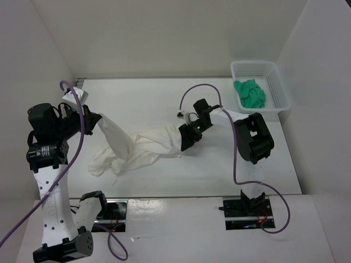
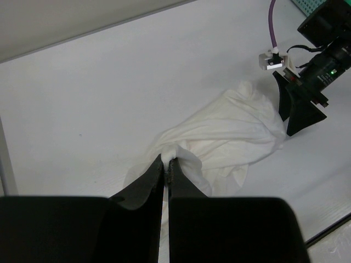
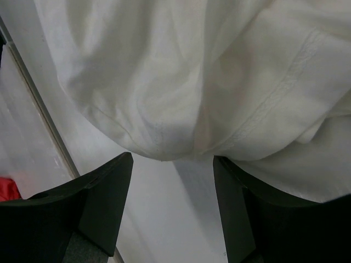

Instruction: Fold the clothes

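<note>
Left wrist view: the clothes (image 2: 230, 131) are pinched at one end in the clamped left gripper (image 2: 166, 160). At the opposite hem the right gripper (image 3: 173, 159) is spread and empty; closing on that hem seems called for next.

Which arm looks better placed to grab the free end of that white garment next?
The right arm: the right hand is open right at the white garment's loose hem, while the left hand is shut on the other end.
</note>
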`<act>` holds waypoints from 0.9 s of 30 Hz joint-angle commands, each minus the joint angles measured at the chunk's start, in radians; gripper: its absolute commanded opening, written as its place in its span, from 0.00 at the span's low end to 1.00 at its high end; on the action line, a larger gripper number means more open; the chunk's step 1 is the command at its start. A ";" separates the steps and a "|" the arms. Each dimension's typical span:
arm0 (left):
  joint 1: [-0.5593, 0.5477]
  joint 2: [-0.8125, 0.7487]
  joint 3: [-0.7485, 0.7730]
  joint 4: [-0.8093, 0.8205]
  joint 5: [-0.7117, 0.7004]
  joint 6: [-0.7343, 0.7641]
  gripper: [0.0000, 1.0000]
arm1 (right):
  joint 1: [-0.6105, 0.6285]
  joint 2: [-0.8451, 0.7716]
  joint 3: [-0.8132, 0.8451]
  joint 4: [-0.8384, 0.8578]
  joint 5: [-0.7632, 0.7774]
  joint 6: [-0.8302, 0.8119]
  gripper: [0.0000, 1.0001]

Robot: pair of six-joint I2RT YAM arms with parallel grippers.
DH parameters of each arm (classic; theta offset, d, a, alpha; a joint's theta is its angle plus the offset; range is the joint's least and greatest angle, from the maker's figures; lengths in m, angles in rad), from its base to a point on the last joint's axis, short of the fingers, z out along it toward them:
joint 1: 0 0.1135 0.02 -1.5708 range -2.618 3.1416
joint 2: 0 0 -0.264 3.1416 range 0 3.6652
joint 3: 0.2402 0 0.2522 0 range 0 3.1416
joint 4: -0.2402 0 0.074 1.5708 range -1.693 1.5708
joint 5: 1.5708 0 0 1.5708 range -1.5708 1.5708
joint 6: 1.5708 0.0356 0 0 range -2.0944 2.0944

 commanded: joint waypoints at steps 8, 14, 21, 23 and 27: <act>0.006 -0.013 0.012 0.030 0.024 0.028 0.00 | 0.006 0.015 -0.007 -0.043 -0.102 -0.049 0.64; 0.006 -0.013 0.012 0.030 0.024 0.028 0.00 | 0.006 -0.016 -0.007 -0.034 -0.122 -0.069 0.64; 0.006 -0.013 0.021 0.030 0.034 0.028 0.00 | 0.006 -0.016 0.013 -0.034 -0.162 -0.069 0.64; 0.006 -0.013 0.021 0.030 0.034 0.028 0.00 | 0.006 -0.016 0.022 -0.034 -0.174 -0.069 0.64; 0.006 -0.013 0.021 0.030 0.034 0.028 0.00 | 0.006 -0.016 0.022 -0.034 -0.196 -0.078 0.64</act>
